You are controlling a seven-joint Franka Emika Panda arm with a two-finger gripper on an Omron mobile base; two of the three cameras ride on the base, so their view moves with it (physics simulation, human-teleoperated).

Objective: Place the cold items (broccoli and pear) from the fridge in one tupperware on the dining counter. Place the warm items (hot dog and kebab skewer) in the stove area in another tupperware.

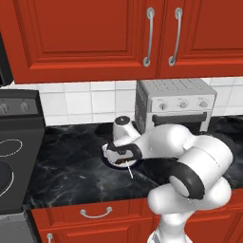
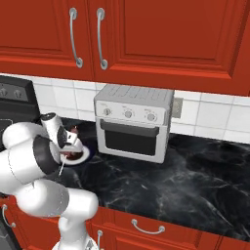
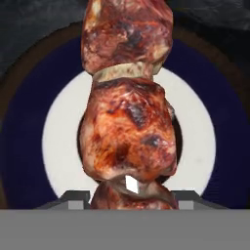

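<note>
the kebab skewer (image 3: 128, 122) is lying on a blue-rimmed white plate (image 3: 58, 146) on the black marble bench (image 1: 71, 161), between stove (image 1: 14, 156) and toaster oven (image 1: 175, 102). the tool (image 3: 132, 197) is down over it, a finger on either side of the meat. can't tell if they're actually pinching it. plate's probably just there as the warm-food spot.

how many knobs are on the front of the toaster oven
3, in a row across the toaster oven top panel: left knob, middle knob, right knob. None look hidden.
</note>
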